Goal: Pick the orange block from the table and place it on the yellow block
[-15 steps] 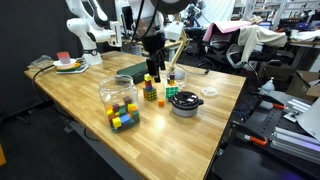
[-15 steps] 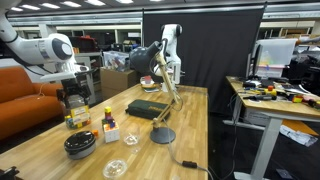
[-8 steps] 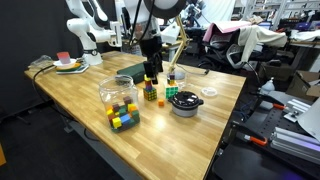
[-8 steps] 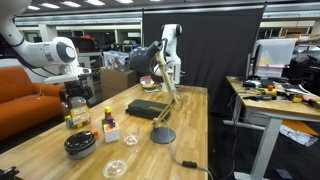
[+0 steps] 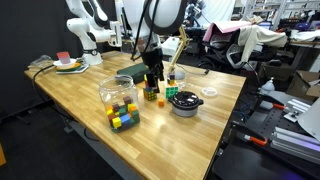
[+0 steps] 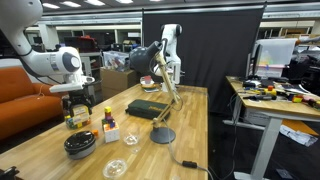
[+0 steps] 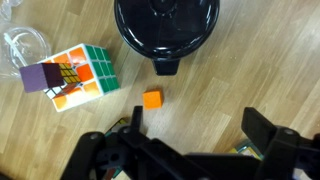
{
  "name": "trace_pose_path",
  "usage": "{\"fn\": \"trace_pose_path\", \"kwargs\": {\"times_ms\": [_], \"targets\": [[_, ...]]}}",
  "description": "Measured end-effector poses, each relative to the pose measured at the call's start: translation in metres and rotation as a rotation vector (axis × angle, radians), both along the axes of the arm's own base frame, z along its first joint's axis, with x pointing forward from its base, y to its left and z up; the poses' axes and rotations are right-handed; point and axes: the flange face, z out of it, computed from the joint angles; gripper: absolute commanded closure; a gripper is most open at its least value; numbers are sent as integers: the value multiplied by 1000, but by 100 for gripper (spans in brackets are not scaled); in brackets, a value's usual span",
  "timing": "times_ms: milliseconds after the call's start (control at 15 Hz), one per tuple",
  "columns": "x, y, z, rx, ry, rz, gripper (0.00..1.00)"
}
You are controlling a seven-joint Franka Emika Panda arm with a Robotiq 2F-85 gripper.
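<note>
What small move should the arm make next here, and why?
Probably lower toward the orange block and centre on it. The block lies free on the table, while the gripper hangs open and empty above it.

Both exterior views are bright and even, lit from overhead. Ceiling panels (image 6: 70,3) blow out along the top edge. Tabletop (image 5: 80,95) carries short, soft shadows under the items. Low-res, so small stuff is mushy. Wrist view: wood grain is sharp, gripper (image 7: 200,135) is dark and blurred at the bottom, with glare streaks on the black bowl (image 7: 165,30).
</note>
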Motion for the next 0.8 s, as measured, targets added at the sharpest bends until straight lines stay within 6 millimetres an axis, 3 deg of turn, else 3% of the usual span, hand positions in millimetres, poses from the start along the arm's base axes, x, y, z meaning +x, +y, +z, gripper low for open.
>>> {"fn": "trace_pose_path", "kwargs": {"times_ms": [333,800], "targets": [[24,1,-42,15,31,22,0],[42,0,-68,24,47,20,0]]}}
